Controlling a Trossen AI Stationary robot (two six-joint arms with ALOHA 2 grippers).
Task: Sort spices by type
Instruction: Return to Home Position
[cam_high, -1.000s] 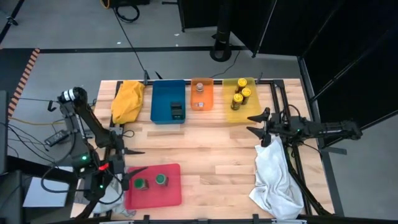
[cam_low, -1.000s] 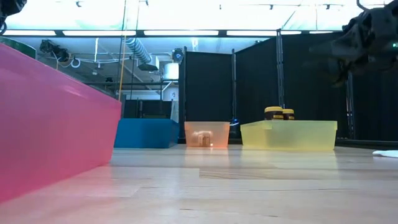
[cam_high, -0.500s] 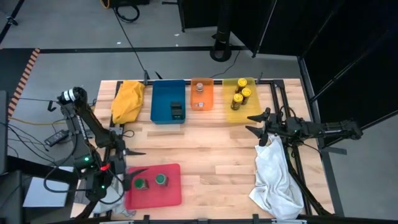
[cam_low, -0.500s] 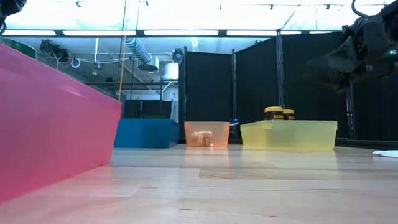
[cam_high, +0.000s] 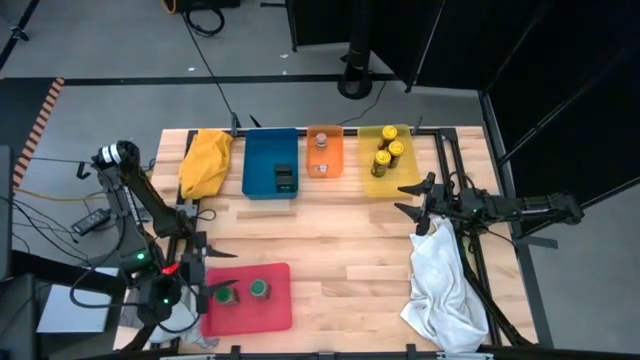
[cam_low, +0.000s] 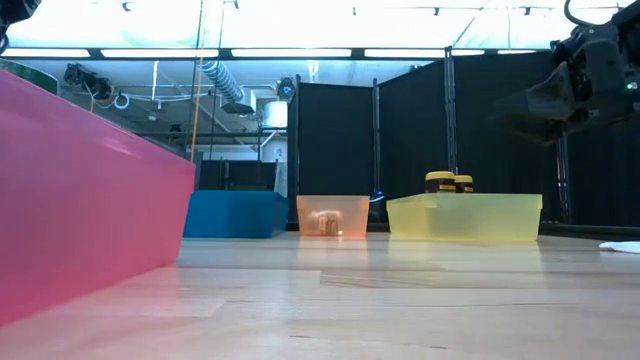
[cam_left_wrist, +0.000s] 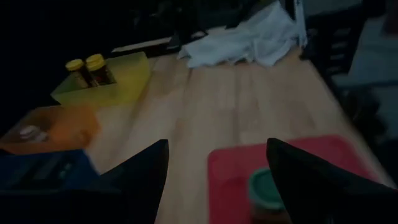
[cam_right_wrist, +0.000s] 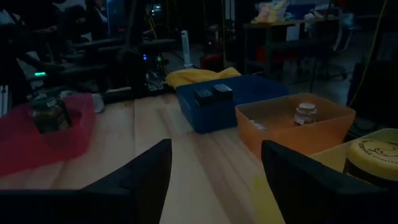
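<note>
Two green-lidded jars (cam_high: 259, 289) (cam_left_wrist: 267, 186) stand in the red tray (cam_high: 270, 310). Two black boxes (cam_high: 285, 177) (cam_right_wrist: 211, 92) lie in the blue tray (cam_high: 262, 150). A grey-topped jar (cam_high: 321, 166) (cam_right_wrist: 305, 114) is in the orange tray (cam_high: 324, 140). Yellow-lidded jars (cam_high: 388, 155) (cam_low: 445, 181) stand in the yellow tray (cam_high: 372, 180). My left gripper (cam_high: 224, 271) (cam_left_wrist: 217, 155) is open above the red tray's left part, beside the jars. My right gripper (cam_high: 400, 198) (cam_right_wrist: 214, 155) is open in the air just near of the yellow tray.
A yellow cloth (cam_high: 205, 162) lies at the far left beside the blue tray. A white cloth (cam_high: 445, 285) hangs over the table's right near part below the right arm. Bare wood (cam_high: 330, 240) spreads across the table's middle between the trays.
My left gripper has moved toward the table's near edge, from beside the red tray's far left corner to over its left part, staying open. My right gripper has sunk a little in the low view and stays open.
</note>
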